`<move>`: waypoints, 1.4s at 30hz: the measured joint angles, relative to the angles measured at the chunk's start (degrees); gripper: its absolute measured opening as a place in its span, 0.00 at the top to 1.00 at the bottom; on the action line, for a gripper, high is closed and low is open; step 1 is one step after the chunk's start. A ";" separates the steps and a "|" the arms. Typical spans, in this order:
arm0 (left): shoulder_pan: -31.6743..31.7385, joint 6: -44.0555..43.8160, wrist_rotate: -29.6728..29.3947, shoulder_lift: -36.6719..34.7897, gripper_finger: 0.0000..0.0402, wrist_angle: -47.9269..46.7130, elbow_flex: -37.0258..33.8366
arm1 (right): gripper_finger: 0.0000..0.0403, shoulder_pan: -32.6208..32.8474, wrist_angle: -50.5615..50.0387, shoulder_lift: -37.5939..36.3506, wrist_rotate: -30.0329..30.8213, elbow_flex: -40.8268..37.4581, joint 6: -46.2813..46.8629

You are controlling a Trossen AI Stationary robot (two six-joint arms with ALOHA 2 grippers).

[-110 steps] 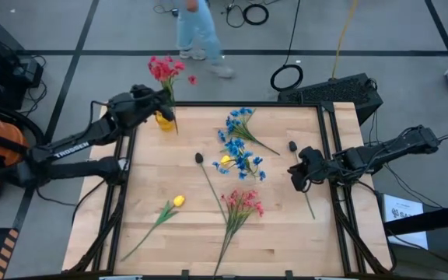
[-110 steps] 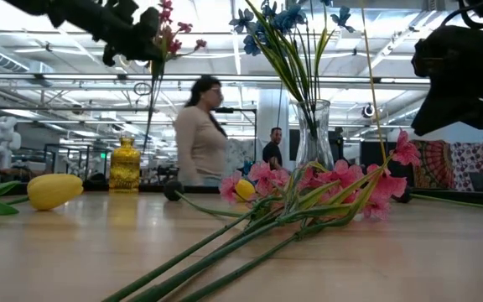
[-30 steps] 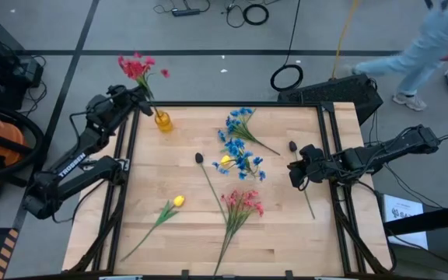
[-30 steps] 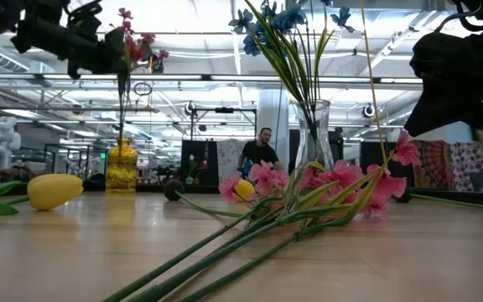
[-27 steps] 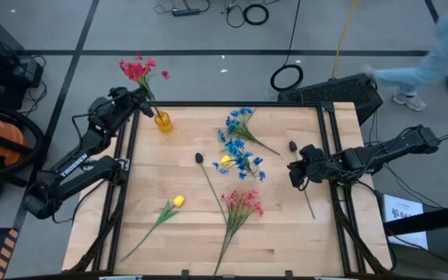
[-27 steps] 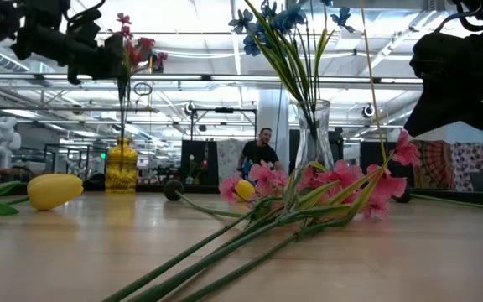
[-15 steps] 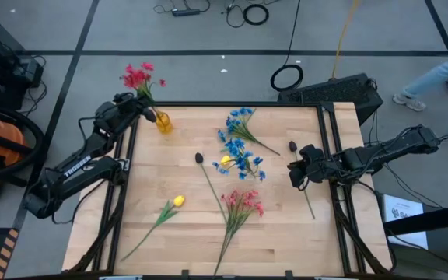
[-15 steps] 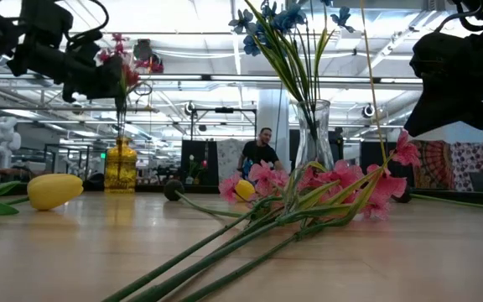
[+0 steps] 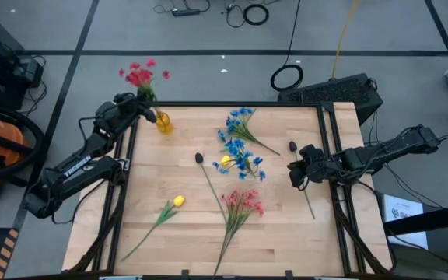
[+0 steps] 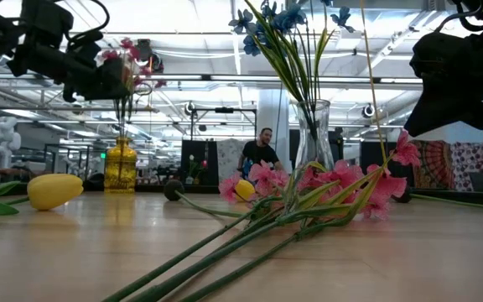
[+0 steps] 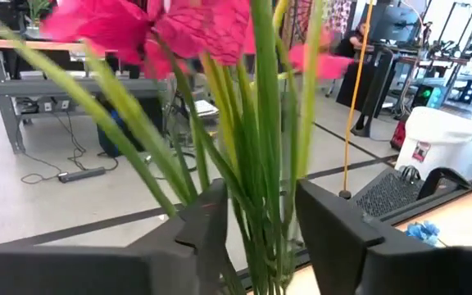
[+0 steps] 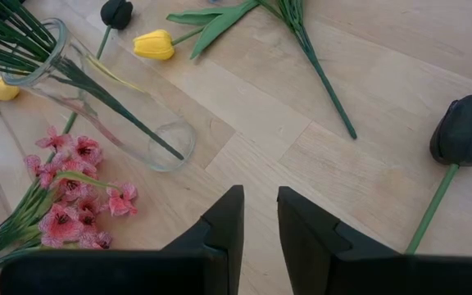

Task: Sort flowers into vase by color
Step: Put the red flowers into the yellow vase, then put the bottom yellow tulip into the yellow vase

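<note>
We see the red flowers (image 9: 140, 75) standing in the yellow vase (image 9: 163, 122), stems between the left end effector's (image 9: 148, 113) parted fingers.

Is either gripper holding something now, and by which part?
Seemingly nothing. The left gripper stands open around the red flowers' stems above the yellow vase; the right gripper is empty.

Two dark, near-black jointed arms, built of rounded blocky segments. White "TROSSEN" lettering along the left arm (image 9: 76, 162). Thin black cables looped beside the left arm's wrist. Matte black, flat-faced angular fingers (image 12: 224, 220) on the right pincer (image 12: 260, 217).
</note>
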 joint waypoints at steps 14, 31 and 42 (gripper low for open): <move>-1.68 -1.46 0.22 -7.37 0.55 -15.44 4.97 | 0.83 0.00 0.00 0.00 0.14 0.00 -0.99; -7.20 -4.52 -1.35 -12.96 0.55 -35.27 12.38 | 0.83 0.02 1.49 0.00 7.50 0.00 -2.12; -11.86 -14.38 -2.68 -13.08 0.55 -46.91 15.15 | 0.83 0.02 1.64 0.00 7.54 0.00 -3.26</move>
